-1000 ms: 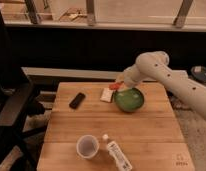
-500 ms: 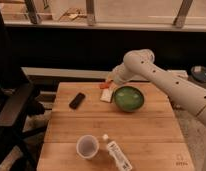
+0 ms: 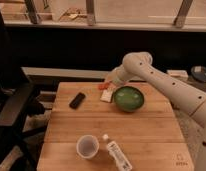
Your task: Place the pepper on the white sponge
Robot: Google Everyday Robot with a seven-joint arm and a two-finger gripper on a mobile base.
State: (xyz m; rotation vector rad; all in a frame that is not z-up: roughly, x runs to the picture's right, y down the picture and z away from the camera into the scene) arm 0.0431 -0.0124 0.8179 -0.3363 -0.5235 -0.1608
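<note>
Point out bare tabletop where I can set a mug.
Bare wood: the middle strip between the black phone and the cup, and the right front past the bottle. Crowded at back: claw and pepper by the white sponge, beside the green bowl.

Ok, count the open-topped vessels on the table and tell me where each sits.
2. The green bowl sits at the back, just right of centre, beside the white sponge; the cup stands near the front edge. The claw hovers by the sponge.

Dim, warm — tool (image 3: 107,84) shadowy by sponge (image 3: 106,96)
</note>
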